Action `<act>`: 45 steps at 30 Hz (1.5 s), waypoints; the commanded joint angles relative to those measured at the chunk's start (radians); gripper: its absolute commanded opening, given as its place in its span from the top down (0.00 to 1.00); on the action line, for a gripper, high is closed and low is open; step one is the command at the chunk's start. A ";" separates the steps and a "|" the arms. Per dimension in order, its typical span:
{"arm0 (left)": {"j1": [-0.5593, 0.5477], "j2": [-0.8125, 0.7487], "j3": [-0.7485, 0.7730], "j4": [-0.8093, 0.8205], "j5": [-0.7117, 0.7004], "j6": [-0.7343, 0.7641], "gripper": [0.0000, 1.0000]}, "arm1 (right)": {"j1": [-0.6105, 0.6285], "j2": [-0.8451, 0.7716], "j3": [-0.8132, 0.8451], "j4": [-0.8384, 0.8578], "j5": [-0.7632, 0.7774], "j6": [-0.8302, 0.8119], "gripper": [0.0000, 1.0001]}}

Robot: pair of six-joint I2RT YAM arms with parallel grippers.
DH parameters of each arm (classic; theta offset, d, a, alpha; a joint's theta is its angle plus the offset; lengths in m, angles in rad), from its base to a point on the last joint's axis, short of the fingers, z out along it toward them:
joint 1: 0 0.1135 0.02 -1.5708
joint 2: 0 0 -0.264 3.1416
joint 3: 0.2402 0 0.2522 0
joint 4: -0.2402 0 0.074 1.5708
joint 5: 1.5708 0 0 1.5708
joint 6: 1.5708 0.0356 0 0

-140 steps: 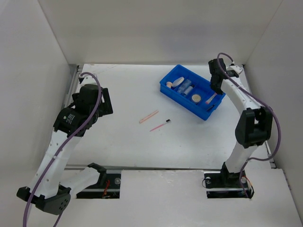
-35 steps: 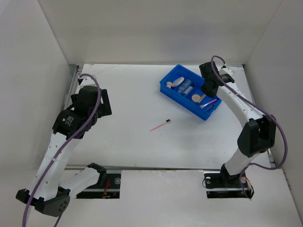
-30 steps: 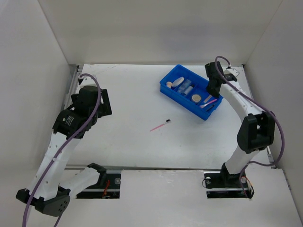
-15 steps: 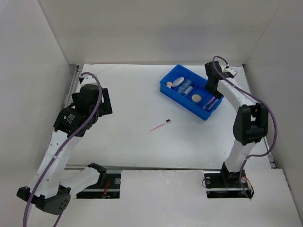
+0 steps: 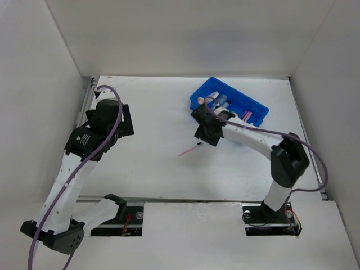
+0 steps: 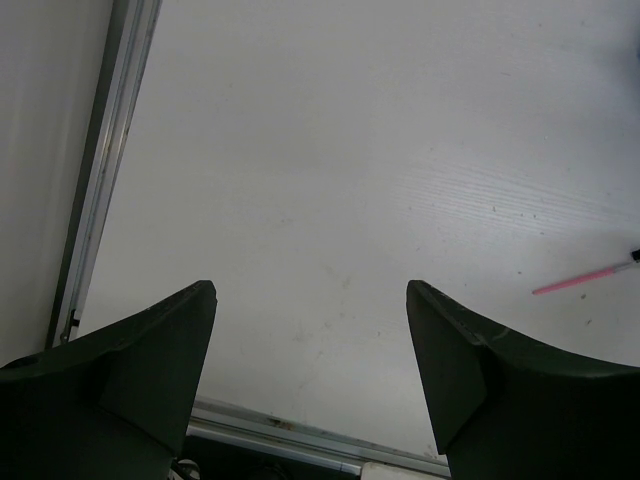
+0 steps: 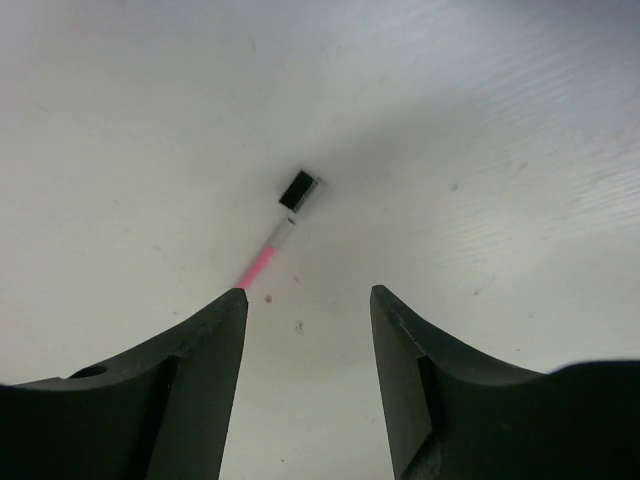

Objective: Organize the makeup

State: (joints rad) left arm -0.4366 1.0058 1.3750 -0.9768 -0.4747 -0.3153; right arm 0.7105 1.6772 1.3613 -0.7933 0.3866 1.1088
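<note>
A thin pencil [image 5: 190,149] with a pink shaft and dark tip lies on the white table in front of the blue bin [image 5: 256,108]. My right gripper [image 5: 200,136] hovers just behind the pencil, open and empty. In the right wrist view the pencil [image 7: 285,222] runs from ahead of the jaws to under the left fingertip [image 7: 236,300], and the right gripper [image 7: 305,292] holds nothing. In the bin lie a beige puff [image 5: 211,96], clear vials [image 5: 223,102] and a pink stick [image 5: 246,116]. My left gripper [image 5: 125,122] is open at the far left; its wrist view shows the pencil [image 6: 585,280] far right.
White walls enclose the table on three sides. A metal rail [image 6: 100,190] runs along the table's left edge. My right arm [image 5: 247,135] stretches across the front of the bin and hides its near wall.
The right gripper opened and left the pink stick in the bin. The right arm then swung left and down to the pencil on the table. The left arm has not moved.
</note>
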 commanded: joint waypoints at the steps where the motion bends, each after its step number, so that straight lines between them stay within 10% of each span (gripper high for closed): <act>1: 0.001 -0.013 0.029 -0.002 -0.008 0.005 0.26 | 0.055 0.138 0.070 -0.063 -0.049 0.092 0.42; 33: 0.001 -0.061 -0.010 -0.002 -0.018 0.005 0.26 | 0.080 0.475 0.300 -0.093 -0.088 0.149 0.55; 45: 0.001 -0.070 -0.019 -0.002 -0.036 0.015 0.26 | 0.119 0.475 0.300 -0.173 0.070 0.158 0.87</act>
State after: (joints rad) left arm -0.4366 0.9504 1.3670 -0.9775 -0.4839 -0.3145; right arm 0.8150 2.1349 1.6470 -0.8970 0.3710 1.2579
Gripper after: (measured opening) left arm 0.742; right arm 0.136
